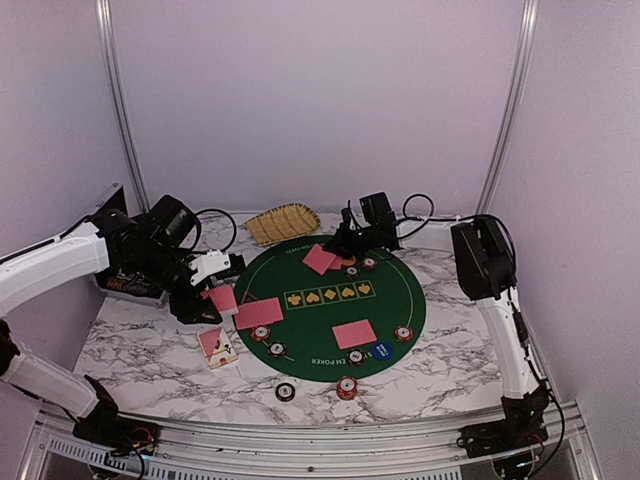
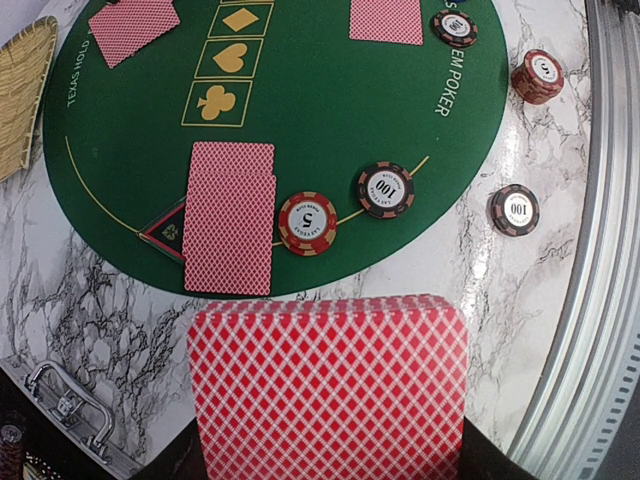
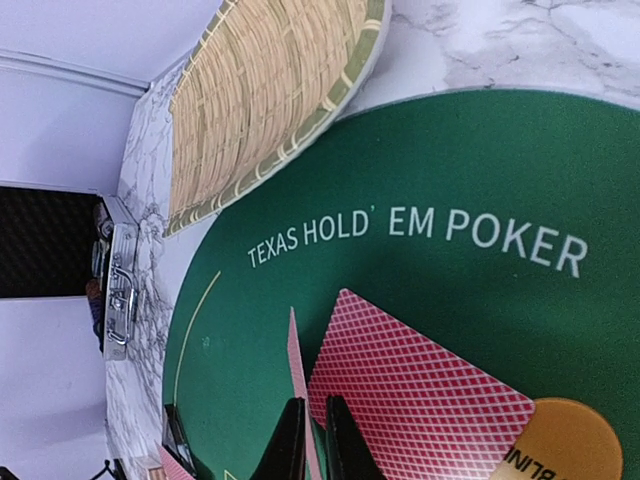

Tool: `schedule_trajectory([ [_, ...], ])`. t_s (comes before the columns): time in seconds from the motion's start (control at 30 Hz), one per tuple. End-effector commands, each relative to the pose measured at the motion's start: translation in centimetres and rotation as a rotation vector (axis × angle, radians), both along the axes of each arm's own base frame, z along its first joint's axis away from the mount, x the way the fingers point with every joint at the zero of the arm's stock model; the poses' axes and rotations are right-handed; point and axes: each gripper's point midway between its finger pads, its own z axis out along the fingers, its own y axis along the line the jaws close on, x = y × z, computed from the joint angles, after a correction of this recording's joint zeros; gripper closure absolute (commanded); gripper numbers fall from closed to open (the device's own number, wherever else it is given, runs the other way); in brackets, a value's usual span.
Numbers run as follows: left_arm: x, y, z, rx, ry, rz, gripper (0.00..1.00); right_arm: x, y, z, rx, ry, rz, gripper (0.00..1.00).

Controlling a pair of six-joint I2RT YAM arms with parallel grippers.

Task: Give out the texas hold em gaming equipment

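My left gripper [image 1: 212,290] is shut on a deck of red-backed cards [image 2: 330,390] and holds it above the marble at the mat's left edge. Two overlapping cards [image 2: 230,215] lie on the green mat [image 2: 320,90] beside a black triangular button [image 2: 165,232] and striped chips [image 2: 308,222] [image 2: 386,189]. My right gripper [image 3: 315,445] is shut on a single card [image 3: 297,370], seen edge-on, just above the far part of the mat. Next to it one card [image 3: 410,390] lies flat beside the orange button [image 3: 570,440]. The blue button [image 1: 380,350] sits near the front cards [image 1: 354,333].
A yellow woven basket [image 1: 283,222] stands behind the mat. The silver metal case [image 1: 120,280] lies at the far left. A card box [image 1: 217,347] rests on the marble at front left. Loose chips [image 1: 286,391] [image 1: 347,387] lie in front of the mat.
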Motion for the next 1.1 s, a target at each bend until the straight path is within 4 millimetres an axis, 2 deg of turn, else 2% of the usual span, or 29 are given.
schedule_trajectory([
  [0.0,0.2,-0.2,0.8,-0.024,-0.017,-0.008,1.0,1.3,-1.0,0.4,-0.038,-0.038,-0.018,0.88],
  [0.2,0.2,-0.3,0.8,-0.024,-0.016,-0.008,1.0,1.7,-1.4,1.2,-0.064,-0.059,-0.03,0.8],
  [0.37,0.2,-0.3,0.8,-0.022,-0.015,-0.006,1.0,2.2,-2.1,3.3,-0.068,-0.099,-0.048,0.76],
  [0.5,0.4,-0.3,0.9,-0.021,-0.019,-0.001,1.0,1.7,-2.5,5.7,-0.06,-0.135,-0.058,0.64],
  [0.6,0.6,-0.1,0.7,-0.01,-0.022,0.005,1.0,0.7,-2.6,7.6,-0.053,-0.168,-0.062,0.49],
  [0.67,0.6,-0.1,0.6,-0.008,-0.02,0.006,1.0,-0.4,-2.4,9.0,-0.05,-0.191,-0.064,0.39],
  [0.73,0.6,-0.2,0.5,-0.008,-0.017,0.006,1.0,-1.6,-2.2,9.1,-0.055,-0.194,-0.058,0.28],
  [0.77,0.6,-0.2,0.5,-0.007,-0.016,0.005,1.0,-2.5,-1.8,9.9,-0.047,-0.205,-0.048,0.23],
  [0.93,0.8,-0.3,0.6,-0.009,-0.018,0.007,1.0,-7.2,1.0,9.6,-0.025,-0.174,0.057,0.03],
  [1.07,1.1,-0.3,0.9,-0.01,-0.03,0.014,1.0,-11.6,4.0,9.7,0.015,-0.151,0.149,0.01],
])
